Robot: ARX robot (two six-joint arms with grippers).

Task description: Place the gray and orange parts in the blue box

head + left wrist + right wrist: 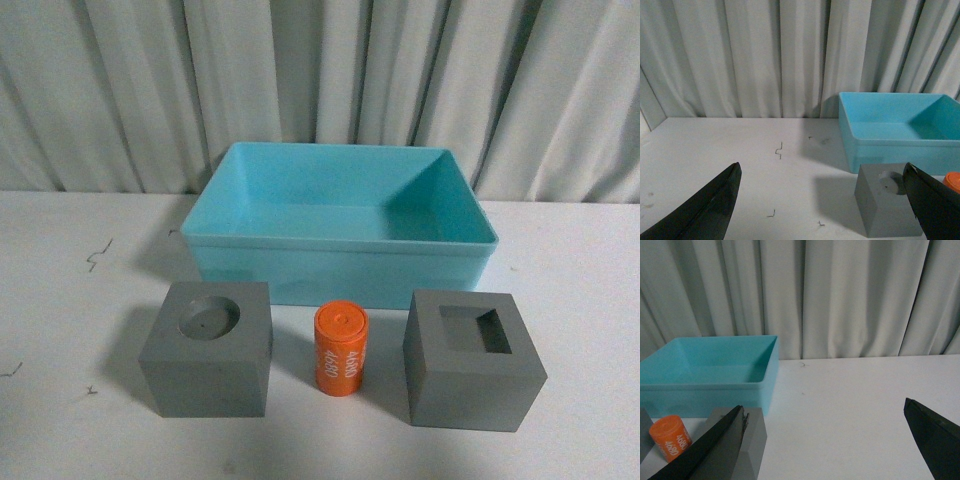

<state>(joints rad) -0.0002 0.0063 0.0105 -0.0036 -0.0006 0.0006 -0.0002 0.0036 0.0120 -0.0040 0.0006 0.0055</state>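
Observation:
The blue box (340,262) stands empty at the middle of the white table. In front of it sit a gray cube with a round hole (208,346), an upright orange cylinder (341,349) with white lettering, and a gray cube with a square hole (473,357). Neither arm shows in the front view. My left gripper (821,200) is open over bare table, with the round-hole cube (887,207) beside one finger and the box (900,130) beyond. My right gripper (822,440) is open too, the square-hole cube (735,447) by one finger, the cylinder (671,437) further off.
A pleated pale curtain (320,80) hangs along the back edge of the table. A few small dark scraps (779,149) lie on the table to the left of the box. Bare table (855,395) stretches right of the box.

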